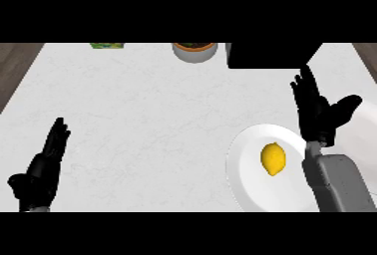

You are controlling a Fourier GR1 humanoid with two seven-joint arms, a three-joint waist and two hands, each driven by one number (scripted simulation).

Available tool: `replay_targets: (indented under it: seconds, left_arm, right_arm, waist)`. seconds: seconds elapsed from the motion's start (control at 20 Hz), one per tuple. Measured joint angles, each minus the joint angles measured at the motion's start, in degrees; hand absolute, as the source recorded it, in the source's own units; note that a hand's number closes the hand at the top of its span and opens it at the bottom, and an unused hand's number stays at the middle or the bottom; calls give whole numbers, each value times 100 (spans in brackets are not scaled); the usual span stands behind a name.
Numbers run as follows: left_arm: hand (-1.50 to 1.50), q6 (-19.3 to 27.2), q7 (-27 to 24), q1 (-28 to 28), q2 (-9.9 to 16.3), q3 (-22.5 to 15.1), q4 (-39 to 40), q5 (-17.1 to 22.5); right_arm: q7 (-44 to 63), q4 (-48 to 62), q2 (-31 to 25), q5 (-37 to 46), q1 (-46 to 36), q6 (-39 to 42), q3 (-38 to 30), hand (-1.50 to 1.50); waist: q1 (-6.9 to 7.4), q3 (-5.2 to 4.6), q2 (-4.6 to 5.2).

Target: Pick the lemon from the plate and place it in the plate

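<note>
The right robot hand [318,110] stands just past the far right rim of the white plate [247,174], its fingers straight and spread, thumb out to the side, holding nothing. Its grey forearm crosses the plate's right edge from the lower border of the view, so the palm sits above and beyond the fruit and not over it. That looks like a ready pose ahead of a grasp: open wide enough to take the fruit, but apart from it.

The lemon [274,159] lies on the plate, a little right of the plate's middle and near the forearm, touching neither hand. Its long axis runs roughly toward and away from the robot, with only a slight lean; one tip points to the far side of the bench [147,109], the other back toward the robot. I judge that fingers closing across its short width, from the sides, would suit that lie best.

The left robot hand [43,162] rests at the view's lower left, fingers straight and up, well apart from the plate and holding nothing.

At the bench's far edge stand a round pot [195,51], a small green item [107,46] and a black block [269,56], all well clear of the plate. I see a second plate, partly, at the view's right edge.
</note>
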Motion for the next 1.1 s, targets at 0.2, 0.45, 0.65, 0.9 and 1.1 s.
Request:
replay_targets:
  seconds: [0.2, 0.45, 0.65, 0.9, 1.1]
  left_arm:
    - [0, -106, 421, -18, -149, -123, 121, 96]
    - [0, -380, 889, 0, -472, -365, 289, 435]
    - [0, -509, 1218, -145, -661, -484, 258, 569]
    - [0, -710, 1501, -322, -822, -429, 319, 556]
    - [0, -766, 1500, -351, -949, -421, 364, 456]
  right_arm:
    - [76, -390, -524, 81, -59, 156, -179, 150]
    - [146, -395, -1801, 1048, 90, 6, -404, -150]
    - [-233, -812, -1664, 1420, 798, -842, -714, -150]
    - [-555, -1845, -1486, 1396, 1853, -891, -921, -150]
    - [-116, -2531, -1848, 1520, 2428, -473, -944, -150]
  waist:
    - [-108, -79, -20]
    - [-323, -162, 14]
    - [-318, -131, -28]
    - [-202, -122, -34]
    - [-169, -120, -42]
